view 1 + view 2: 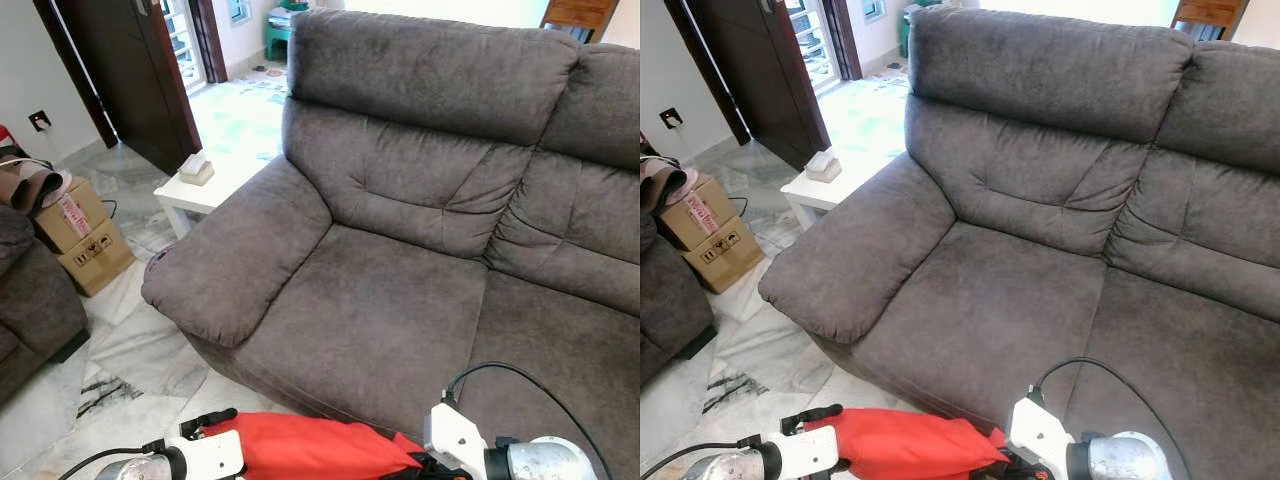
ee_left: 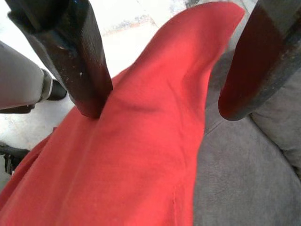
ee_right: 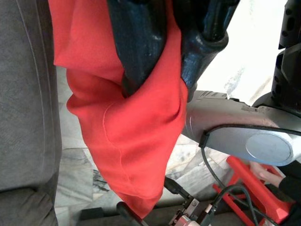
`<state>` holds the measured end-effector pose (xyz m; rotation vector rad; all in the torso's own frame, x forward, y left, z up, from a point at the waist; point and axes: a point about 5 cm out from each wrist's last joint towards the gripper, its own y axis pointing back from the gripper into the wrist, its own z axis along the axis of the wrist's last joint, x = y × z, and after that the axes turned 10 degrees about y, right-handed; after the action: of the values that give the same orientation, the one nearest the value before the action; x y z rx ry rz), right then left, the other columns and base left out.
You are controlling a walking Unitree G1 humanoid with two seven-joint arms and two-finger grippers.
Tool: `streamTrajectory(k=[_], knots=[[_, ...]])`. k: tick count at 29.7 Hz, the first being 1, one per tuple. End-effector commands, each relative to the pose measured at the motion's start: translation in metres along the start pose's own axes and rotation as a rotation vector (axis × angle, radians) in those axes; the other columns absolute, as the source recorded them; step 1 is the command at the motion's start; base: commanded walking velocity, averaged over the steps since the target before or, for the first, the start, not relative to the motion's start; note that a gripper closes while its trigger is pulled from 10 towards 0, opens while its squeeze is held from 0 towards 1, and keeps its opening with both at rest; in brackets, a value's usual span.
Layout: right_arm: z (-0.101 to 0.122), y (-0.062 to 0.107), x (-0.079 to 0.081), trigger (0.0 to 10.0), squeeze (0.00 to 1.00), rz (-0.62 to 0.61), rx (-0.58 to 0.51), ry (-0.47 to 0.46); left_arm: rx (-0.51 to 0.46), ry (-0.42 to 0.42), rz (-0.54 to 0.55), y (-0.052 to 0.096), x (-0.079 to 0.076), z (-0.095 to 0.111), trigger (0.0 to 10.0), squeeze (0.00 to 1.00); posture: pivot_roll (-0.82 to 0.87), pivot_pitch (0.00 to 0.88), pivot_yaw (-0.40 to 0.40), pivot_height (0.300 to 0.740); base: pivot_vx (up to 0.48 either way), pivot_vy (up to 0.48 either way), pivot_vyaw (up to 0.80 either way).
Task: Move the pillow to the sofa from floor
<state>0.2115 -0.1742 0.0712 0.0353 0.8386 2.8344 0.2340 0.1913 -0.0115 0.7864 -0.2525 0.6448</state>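
Pillow (image 1: pixel 300 447): red fabric is hanging between your two arms at the near edge of the head views, just in front of the sofa's front edge and off the marble floor (image 1: pixel 140 360).
Right gripper (image 3: pixel 162 77): you are pinching a fold of the red pillow cover between both black fingers, which are closed tight on the cloth; the rest of the cover is drooping below them beside the grey upholstery.
Left gripper (image 2: pixel 167 106): your two fingers are standing wide apart; one fingertip (image 2: pixel 91 101) is pressing onto the red fabric, the other is hovering over the grey cushion, so nothing is being clamped here.
Sofa (image 1: pixel 400 300): grey, two-seat, its cushions are lying bare just beyond the pillow, with the padded armrest (image 1: pixel 235 255) reaching toward your left.
Side table (image 1: pixel 205 195): small and white, it is standing just past the armrest, carrying a tissue box (image 1: pixel 195 168).
Cardboard boxes (image 1: pixel 85 240): two are sitting stacked on the floor to your left, next to a second grey seat (image 1: pixel 30 300).
Doorway (image 1: pixel 135 70): dark wooden door is standing farthest back on the left, with a bright tiled room showing beyond it.
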Motion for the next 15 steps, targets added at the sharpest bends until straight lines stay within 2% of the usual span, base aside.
streamTrajectory(k=[1, 4, 6, 11, 15], knots=[[0.021, -0.001, 0.002, 10.0, 0.0, 0.035, -0.086, 0.089, 0.014, 0.006, 0.012, 0.001, 0.001, -0.002, 10.0, 0.0, -0.03, 0.102, 0.042, 0.74, 0.0, 0.0, 0.0], [0.022, -0.001, 0.002, 10.0, 0.0, 0.037, -0.091, 0.091, 0.039, 0.008, 0.001, 0.001, 0.0, -0.005, 10.0, 0.0, -0.03, 0.102, 0.042, 0.74, 0.0, 0.0, 0.0], [0.026, 0.0, 0.002, 10.0, 0.0, 0.038, -0.113, 0.092, 0.12, 0.04, -0.105, 0.002, -0.013, -0.016, 10.0, 0.0, -0.03, 0.105, 0.041, 0.74, 0.0, 0.0, 0.0], [0.026, 0.001, 0.002, 10.0, 0.0, 0.04, -0.117, 0.091, 0.186, 0.051, -0.21, 0.006, -0.027, -0.026, 10.0, 0.0, -0.03, 0.107, 0.04, 0.74, 0.0, 0.0, 0.0], [0.029, 0.004, 0.002, 10.0, 0.0, 0.037, -0.124, 0.094, 0.189, 0.05, -0.163, 0.005, -0.024, -0.026, 10.0, 0.0, -0.04, 0.11, 0.038, 0.74, 0.0, 0.0, 0.0]])
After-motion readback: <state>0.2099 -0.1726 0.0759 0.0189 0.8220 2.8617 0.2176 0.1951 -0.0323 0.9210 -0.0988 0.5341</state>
